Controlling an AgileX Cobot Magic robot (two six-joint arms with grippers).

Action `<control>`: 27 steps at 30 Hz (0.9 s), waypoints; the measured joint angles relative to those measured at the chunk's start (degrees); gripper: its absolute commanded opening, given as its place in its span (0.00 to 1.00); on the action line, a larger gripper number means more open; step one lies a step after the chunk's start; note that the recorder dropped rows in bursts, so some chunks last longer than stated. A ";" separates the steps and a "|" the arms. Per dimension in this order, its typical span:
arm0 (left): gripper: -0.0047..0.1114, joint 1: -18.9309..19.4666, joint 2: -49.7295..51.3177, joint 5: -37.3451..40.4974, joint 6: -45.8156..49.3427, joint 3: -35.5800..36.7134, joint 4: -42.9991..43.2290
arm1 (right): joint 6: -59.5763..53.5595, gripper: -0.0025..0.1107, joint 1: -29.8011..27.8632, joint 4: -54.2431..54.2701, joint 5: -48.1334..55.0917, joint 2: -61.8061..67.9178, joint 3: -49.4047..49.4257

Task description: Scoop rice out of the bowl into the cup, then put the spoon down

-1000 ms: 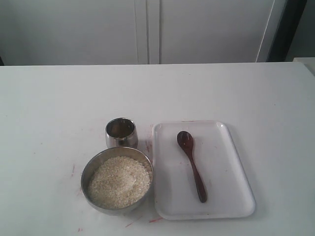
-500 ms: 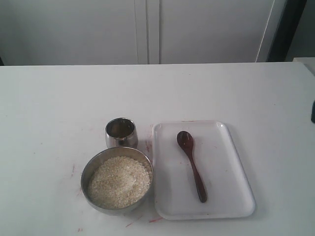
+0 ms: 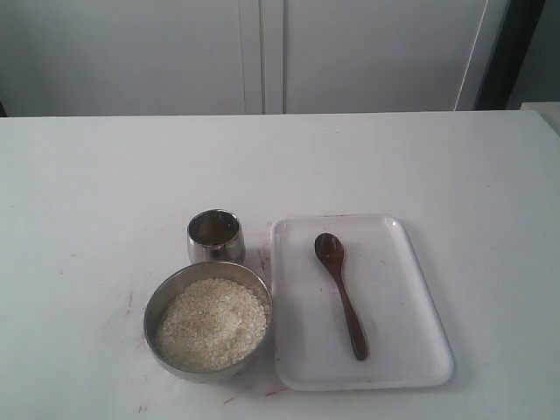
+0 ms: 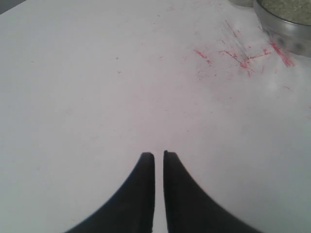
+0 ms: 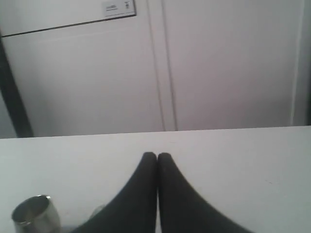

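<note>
On the white tray (image 3: pixel 411 306), lying flat and untouched: wooden spoon (image 3: pixel 341 293), oval head toward the far side. Just left of the tray, steel bowl (image 3: pixel 150 308) with a heap of rice (image 3: pixel 213 322); directly behind it, very close, small steel cup (image 3: pixel 215 236). All on a white desk (image 3: pixel 87 201) with some red marks (image 4: pixel 243 56). Clenched to a thin slit and grasping nothing: left end effector (image 4: pixel 159 155), over bare desk not far from the bowl. Also clenched and empty: right end effector (image 5: pixel 157 156), facing white cabinet doors (image 5: pixel 218 73).

The white table (image 3: pixel 105 175) carries a white rectangular plastic tray (image 3: pixel 404 302). Just left of the tray stand a wide shiny steel bowl (image 3: pixel 150 308) and a small steel cup (image 3: pixel 215 248), possibly touching each other.
</note>
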 measured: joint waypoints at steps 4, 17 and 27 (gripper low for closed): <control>0.16 0.00 0.00 0.00 0.00 0.00 0.00 | -1.62 0.02 -5.76 0.10 -0.22 -4.06 3.74; 0.16 0.00 0.00 0.00 0.00 0.00 0.00 | -12.18 0.02 -9.41 -0.24 0.61 -9.86 16.28; 0.16 0.00 0.00 0.00 0.00 0.00 0.00 | -12.99 0.02 -11.02 -0.58 12.53 -14.39 16.41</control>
